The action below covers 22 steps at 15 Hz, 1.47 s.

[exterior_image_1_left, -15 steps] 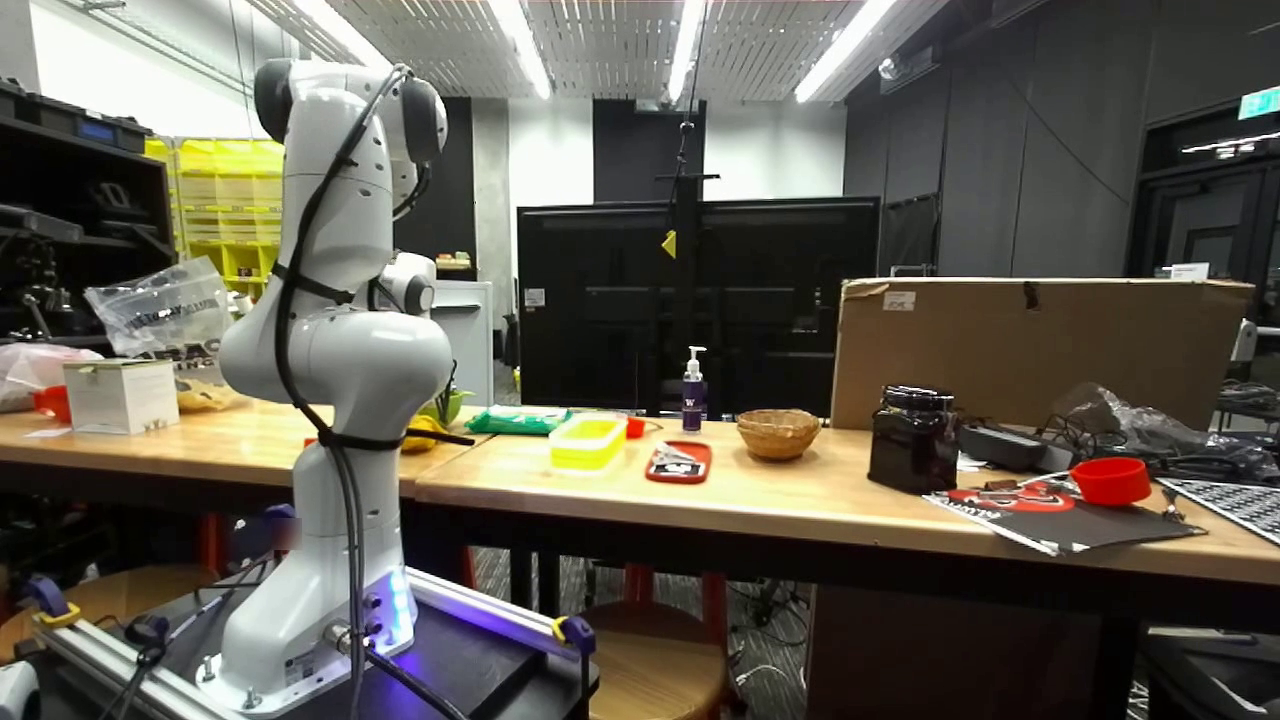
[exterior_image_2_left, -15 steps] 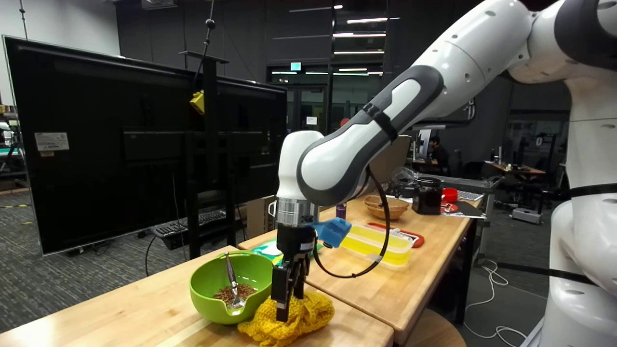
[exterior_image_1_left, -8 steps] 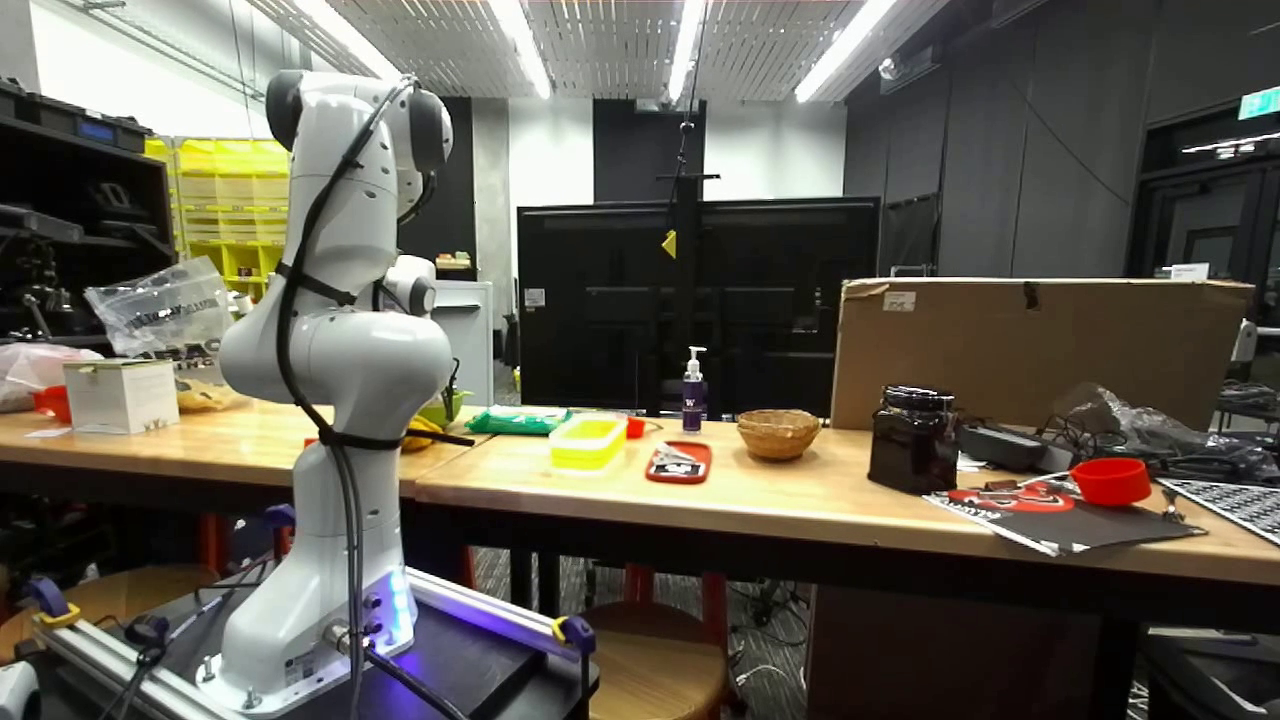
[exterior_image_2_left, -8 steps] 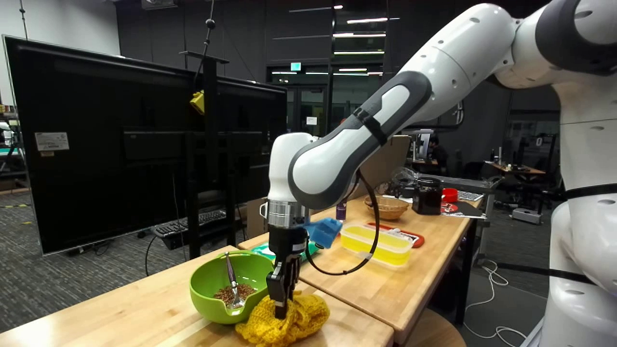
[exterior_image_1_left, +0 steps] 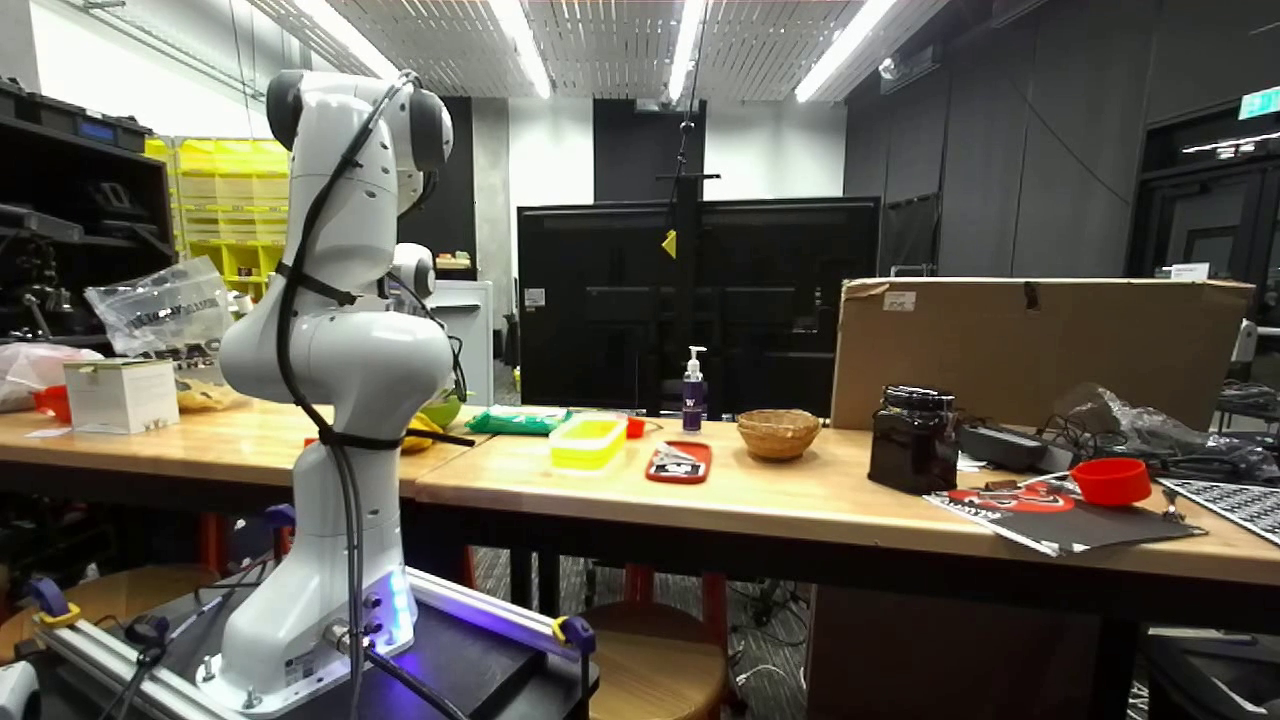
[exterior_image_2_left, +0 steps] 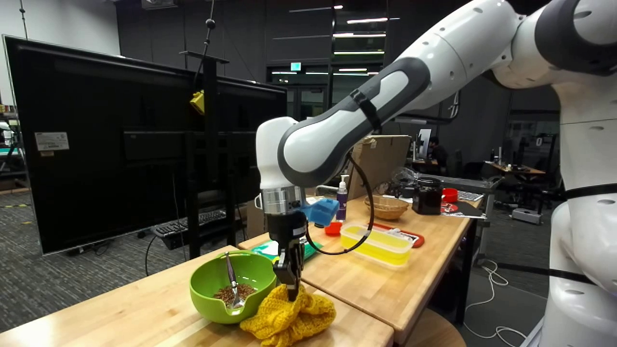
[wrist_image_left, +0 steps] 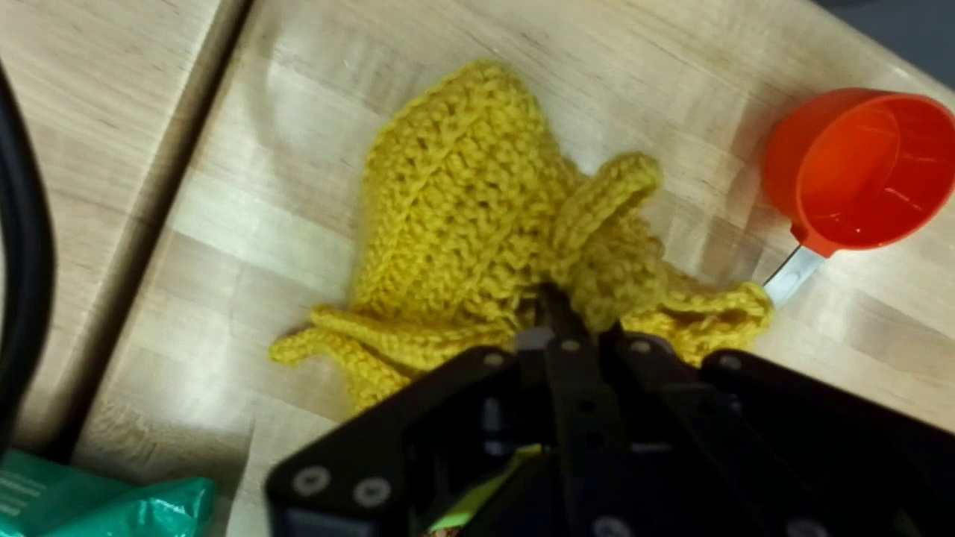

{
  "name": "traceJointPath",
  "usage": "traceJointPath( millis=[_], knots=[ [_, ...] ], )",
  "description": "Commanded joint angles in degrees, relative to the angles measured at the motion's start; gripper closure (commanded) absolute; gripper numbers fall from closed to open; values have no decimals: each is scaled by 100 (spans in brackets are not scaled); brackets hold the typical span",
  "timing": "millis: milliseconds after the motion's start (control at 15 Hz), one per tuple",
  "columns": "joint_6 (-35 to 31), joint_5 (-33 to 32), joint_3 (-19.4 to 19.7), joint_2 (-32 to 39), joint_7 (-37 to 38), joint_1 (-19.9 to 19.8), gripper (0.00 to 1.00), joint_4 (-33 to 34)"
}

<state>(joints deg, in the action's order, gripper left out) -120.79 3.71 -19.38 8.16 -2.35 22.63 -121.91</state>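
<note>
There are two desks (exterior_image_2_left: 120, 308), two wooden stools (exterior_image_1_left: 650, 655) and at least three red cups (wrist_image_left: 843, 171). I count one yellow knitted cloth (wrist_image_left: 455, 201), one green bowl (exterior_image_2_left: 208, 299), one utensil (exterior_image_2_left: 232, 272), one yellow tub (exterior_image_1_left: 585, 456), one green packet (exterior_image_1_left: 518, 421), one red tray (exterior_image_1_left: 672, 477), one pump bottle (exterior_image_1_left: 692, 400), one wicker basket (exterior_image_1_left: 779, 437), one dark jar (exterior_image_1_left: 913, 445), one checkered board (exterior_image_1_left: 1230, 506), one keyboard (exterior_image_2_left: 193, 223), one white box (exterior_image_1_left: 122, 397) and one hanging yellow block (exterior_image_2_left: 197, 102).

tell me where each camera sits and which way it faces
Exterior view: behind the robot base, facing across the wooden tabletop; base and arm show.
Exterior view: nearer the green bowl, looking along the tabletop; arm and gripper show.
Wrist view: on the wrist, looking down at the yellow knitted cloth; gripper at the bottom.
Both exterior views share the arm and wicker basket.
</note>
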Motion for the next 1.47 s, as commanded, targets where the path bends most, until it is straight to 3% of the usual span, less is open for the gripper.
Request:
traceJointPath(
  millis=[0, 533, 1067, 1400],
  knots=[
    [953, -257, 0, -95, 217, -54, 99, 423],
    [3481, -625, 172, -485, 503, -309, 99, 1428],
    [4895, -814, 455, -1111, 645, -728, 99, 1870],
    [5511, -1437, 634, -1539, 625, -984, 99, 1723]
  ],
)
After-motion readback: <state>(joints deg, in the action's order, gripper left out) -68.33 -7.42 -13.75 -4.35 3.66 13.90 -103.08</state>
